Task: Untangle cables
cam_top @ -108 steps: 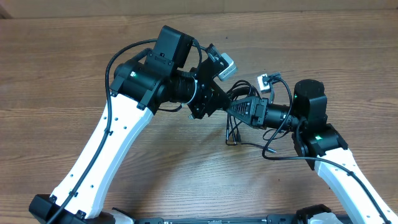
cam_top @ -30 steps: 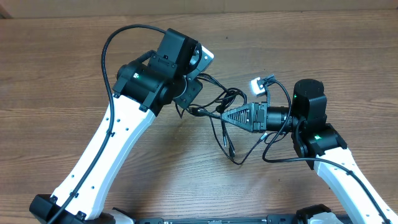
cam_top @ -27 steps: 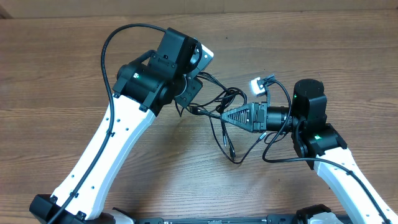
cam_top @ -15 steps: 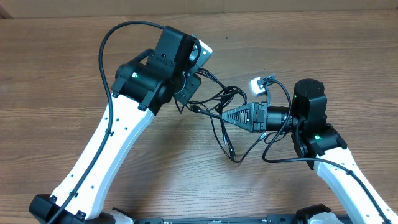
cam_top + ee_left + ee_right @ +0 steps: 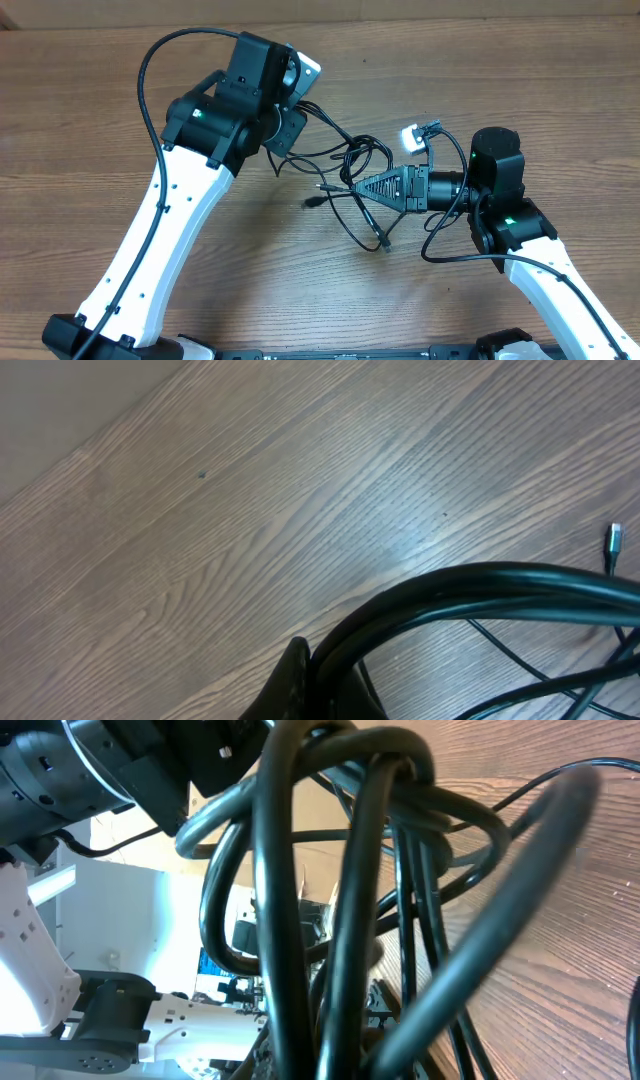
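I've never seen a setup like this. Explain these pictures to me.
This is a robot with a left arm and a right arm at a wooden table. One picture looks down from above. The other two come from small cameras on each wrist, so everything looks very close. Each arm ends in a two-finger clamp. The left end effector and the right end effector are both shut on a tangle of thin black cables that runs between them, with loose plug ends sticking out. The thicker black cords along the arms belong to the robot.
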